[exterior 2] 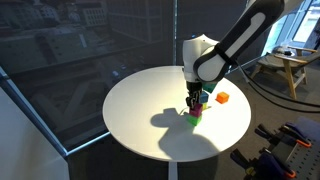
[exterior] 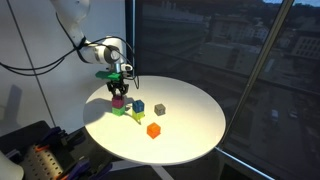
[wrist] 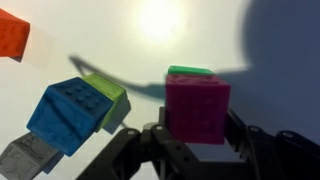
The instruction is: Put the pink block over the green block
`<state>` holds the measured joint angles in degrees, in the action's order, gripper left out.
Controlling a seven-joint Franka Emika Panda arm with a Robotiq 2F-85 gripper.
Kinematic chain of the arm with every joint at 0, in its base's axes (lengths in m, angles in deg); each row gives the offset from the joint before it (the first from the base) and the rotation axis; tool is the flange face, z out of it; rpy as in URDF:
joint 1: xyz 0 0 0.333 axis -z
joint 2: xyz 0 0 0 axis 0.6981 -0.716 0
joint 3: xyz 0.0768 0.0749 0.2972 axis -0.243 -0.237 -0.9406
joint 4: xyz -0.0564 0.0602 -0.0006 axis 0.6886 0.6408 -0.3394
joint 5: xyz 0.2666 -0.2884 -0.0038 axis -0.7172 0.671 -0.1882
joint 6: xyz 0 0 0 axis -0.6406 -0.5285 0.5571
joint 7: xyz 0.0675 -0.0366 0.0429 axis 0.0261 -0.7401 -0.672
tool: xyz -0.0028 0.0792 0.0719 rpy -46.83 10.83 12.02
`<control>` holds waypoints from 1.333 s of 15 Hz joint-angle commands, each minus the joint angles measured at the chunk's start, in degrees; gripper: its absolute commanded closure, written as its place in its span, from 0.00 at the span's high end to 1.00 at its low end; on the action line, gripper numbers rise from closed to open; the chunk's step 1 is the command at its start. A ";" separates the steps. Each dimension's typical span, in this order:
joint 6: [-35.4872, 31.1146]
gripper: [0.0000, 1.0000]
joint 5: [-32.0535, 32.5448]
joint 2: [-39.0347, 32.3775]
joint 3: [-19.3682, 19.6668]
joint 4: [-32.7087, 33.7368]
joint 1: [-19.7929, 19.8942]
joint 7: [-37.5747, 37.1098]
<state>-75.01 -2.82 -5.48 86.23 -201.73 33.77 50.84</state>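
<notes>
My gripper [wrist: 197,118] is shut on the pink block [wrist: 197,105], with a dark finger against each of its sides. Directly under it is the green block [wrist: 190,71]; in the wrist view only a thin green strip shows past the pink block's far edge. In both exterior views the gripper [exterior: 119,88] [exterior 2: 196,96] points straight down with the pink block [exterior: 118,101] [exterior 2: 197,104] over the green block [exterior: 119,110] [exterior 2: 194,118]. The two blocks touch.
On the round white table [exterior: 190,130], a blue block [wrist: 66,113] sits on a paler yellow-green block [wrist: 113,98] close beside the stack. A grey block [wrist: 25,155] and an orange block [wrist: 12,35] lie further off. Dark windows stand behind the table.
</notes>
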 commanded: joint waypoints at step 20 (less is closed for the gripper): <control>-1.18 1.00 0.07 0.54 -0.14 -0.07 0.28 0.85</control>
<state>-75.68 -2.82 -5.52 86.29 -201.68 33.76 50.90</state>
